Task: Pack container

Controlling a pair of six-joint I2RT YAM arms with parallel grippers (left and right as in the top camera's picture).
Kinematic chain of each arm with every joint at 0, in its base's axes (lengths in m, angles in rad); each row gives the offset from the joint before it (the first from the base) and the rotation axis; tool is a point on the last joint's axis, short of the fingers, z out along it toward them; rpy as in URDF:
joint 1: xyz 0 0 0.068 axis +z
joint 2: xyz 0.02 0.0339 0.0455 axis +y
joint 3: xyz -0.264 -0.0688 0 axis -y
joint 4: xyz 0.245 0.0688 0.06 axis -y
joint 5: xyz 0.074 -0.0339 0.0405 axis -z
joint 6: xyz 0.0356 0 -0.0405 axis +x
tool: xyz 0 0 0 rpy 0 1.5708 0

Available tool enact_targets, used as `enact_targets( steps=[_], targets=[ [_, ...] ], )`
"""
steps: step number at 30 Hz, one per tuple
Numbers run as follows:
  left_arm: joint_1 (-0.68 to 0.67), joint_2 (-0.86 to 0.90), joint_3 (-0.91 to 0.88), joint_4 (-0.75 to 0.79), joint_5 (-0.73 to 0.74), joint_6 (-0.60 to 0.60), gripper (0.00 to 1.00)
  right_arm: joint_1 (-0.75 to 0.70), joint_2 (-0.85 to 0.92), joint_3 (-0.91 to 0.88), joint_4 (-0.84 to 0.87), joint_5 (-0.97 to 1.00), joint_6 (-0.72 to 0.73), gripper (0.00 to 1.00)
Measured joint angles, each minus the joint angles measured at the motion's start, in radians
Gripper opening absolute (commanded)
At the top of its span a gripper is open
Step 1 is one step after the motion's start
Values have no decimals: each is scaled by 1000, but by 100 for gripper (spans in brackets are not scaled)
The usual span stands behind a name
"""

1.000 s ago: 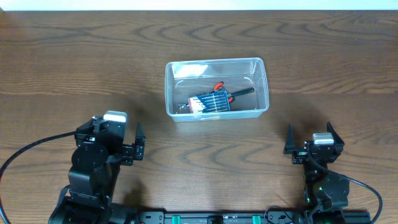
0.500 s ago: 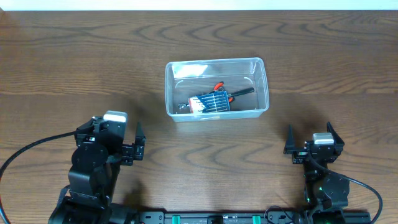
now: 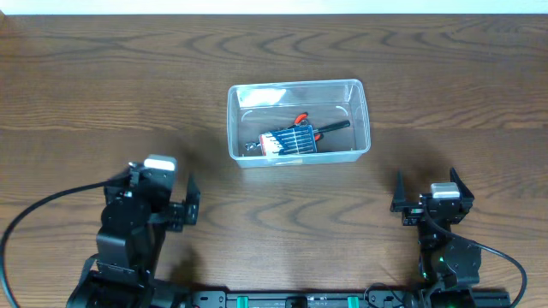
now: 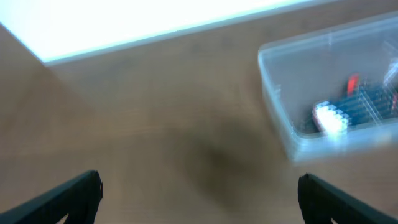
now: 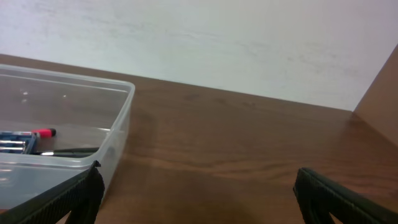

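The clear plastic container (image 3: 360, 115) stands on the wooden table at the middle back. Inside it lie a small blue flat pack of tools (image 3: 291, 141) and a black tool with red handles (image 3: 318, 127). It also shows at the right of the left wrist view (image 4: 277, 93) and at the left of the right wrist view (image 5: 121, 134). My left gripper (image 3: 190, 205) is open and empty, near the front left, well short of the container. My right gripper (image 3: 425, 190) is open and empty at the front right.
A black cable (image 3: 34, 210) loops from the left arm's base across the front left of the table. The table's far edge meets a white surface (image 5: 217, 43).
The left arm has shifted slightly; its wrist view is blurred by motion. The right arm and the container have not moved.
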State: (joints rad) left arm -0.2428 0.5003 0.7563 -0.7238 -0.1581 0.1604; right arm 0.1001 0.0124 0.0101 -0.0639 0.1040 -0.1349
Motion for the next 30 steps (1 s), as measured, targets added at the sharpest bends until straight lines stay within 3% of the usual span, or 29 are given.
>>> enact_targets(
  steps=[5,11,16,24,30],
  targets=[
    [69,-90,-16,-196,68,-26,98,0,0,0,0,0,0,99],
    [120,-340,-90,-138,115,-33,98,0,-1,0,0,0,0,99],
    [137,-486,-253,78,124,-33,98,0,-1,0,0,0,0,99],
    [148,-490,-555,620,121,-33,98,0,-1,0,0,0,0,99],
    [182,-490,-705,807,111,-33,98,0,-1,0,0,0,0,99]
  ],
)
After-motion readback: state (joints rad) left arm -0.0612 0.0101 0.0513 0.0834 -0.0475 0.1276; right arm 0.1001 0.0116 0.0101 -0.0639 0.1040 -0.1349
